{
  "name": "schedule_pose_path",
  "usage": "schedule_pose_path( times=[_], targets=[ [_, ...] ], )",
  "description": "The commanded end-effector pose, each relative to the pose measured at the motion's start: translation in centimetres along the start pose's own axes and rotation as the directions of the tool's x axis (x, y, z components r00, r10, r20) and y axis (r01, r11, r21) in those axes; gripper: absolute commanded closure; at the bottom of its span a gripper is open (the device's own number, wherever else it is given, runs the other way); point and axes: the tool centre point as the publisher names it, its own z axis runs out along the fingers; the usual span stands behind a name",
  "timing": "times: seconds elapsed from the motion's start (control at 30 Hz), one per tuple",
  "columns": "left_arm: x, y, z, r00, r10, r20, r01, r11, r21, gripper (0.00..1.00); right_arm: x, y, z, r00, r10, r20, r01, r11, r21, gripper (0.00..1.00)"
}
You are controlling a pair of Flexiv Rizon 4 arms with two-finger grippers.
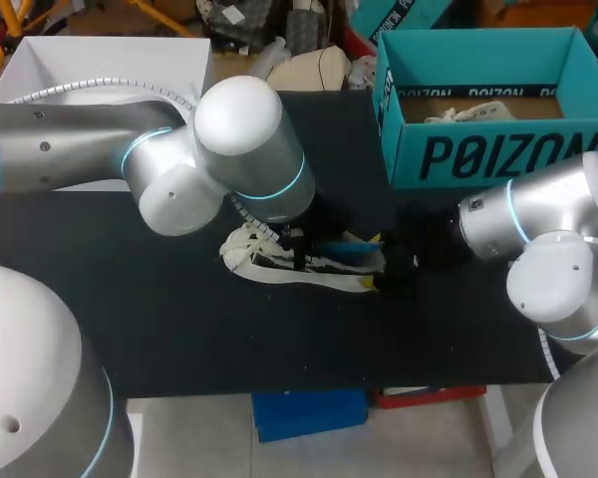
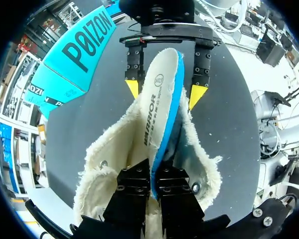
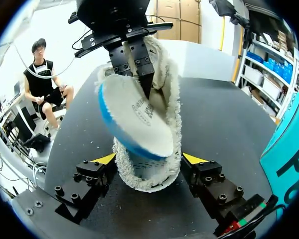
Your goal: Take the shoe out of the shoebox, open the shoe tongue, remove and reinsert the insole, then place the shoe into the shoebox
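Observation:
A cream fluffy shoe stands upright on the black table, mid-table. My right gripper stands wide around the shoe's heel end, a finger against each side, so it is shut on it. The white insole with a blue underside sticks halfway out of the shoe's mouth. My left gripper is shut on the insole's front part. In the head view the left gripper hangs over the shoe, the right gripper is at its heel, and the insole shows blue between them.
The teal shoebox stands open at the table's back right with crumpled white paper inside. A white open box sits at the back left. Bare black tabletop runs in front of the shoe.

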Motion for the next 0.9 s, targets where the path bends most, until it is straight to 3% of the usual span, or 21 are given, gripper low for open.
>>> schedule_pose_path(
  times=[0.03,0.17,0.2,0.23,0.3,0.33,0.37,0.4,0.43,0.7,0.9],
  targets=[
    [0.4,-0.3,1.2,1.0,0.007,0.001,-0.007,1.0,0.003,1.0,0.0,0.0,0.3,1.0,0.001,0.001,-0.001,1.0,0.002,1.0],
    [0.7,-0.6,2.0,1.0,-0.001,-0.009,0.001,1.0,0.02,1.0,0.0,0.0,0.3,1.0,0.001,0.001,-0.001,1.0,0.002,1.0],
    [0.7,-0.7,2.0,1.0,-0.002,-0.01,0.002,0.999,0.033,0.94,0.0,0.0,0.3,1.0,0.001,0.001,-0.001,1.0,0.002,1.0],
    [0.8,-0.8,2.1,1.0,-0.001,-0.013,0.001,0.999,0.05,0.81,0.0,0.0,0.3,1.0,0.001,0.001,-0.001,1.0,0.002,1.0],
    [1.0,-1.0,2.0,1.0,0.009,-0.014,-0.008,0.997,0.071,0.71,0.0,0.0,0.3,1.0,0.001,0.001,-0.001,1.0,0.002,1.0],
    [1.1,-1.0,2.0,1.0,0.011,-0.013,-0.01,0.997,0.076,0.62,0.0,0.0,0.3,1.0,0.001,0.001,-0.001,1.0,0.002,1.0],
    [1.2,-1.1,2.0,1.0,0.008,-0.019,-0.006,0.996,0.093,0.46,0.0,0.0,0.3,1.0,0.001,0.001,-0.001,1.0,0.002,1.0],
    [1.2,-1.1,2.0,1.0,0.007,-0.019,-0.006,0.996,0.094,0.14,0.0,0.0,0.3,1.0,0.001,0.001,-0.001,1.0,0.002,1.0],
    [1.3,-1.1,2.0,1.0,0.004,-0.009,-0.003,0.995,0.096,0.0,0.0,0.0,0.3,1.0,0.001,0.001,-0.001,1.0,0.002,1.0],
    [1.1,-2.6,1.5,0.999,0.03,0.019,-0.033,0.986,0.161,0.0,0.0,0.0,0.3,1.0,0.001,0.001,-0.001,1.0,0.002,1.0],
    [1.2,-3.7,2.1,0.997,0.056,0.062,-0.064,0.987,0.145,0.0,0.0,0.0,0.3,1.0,0.001,0.001,-0.001,1.0,0.002,1.0]
  ],
)
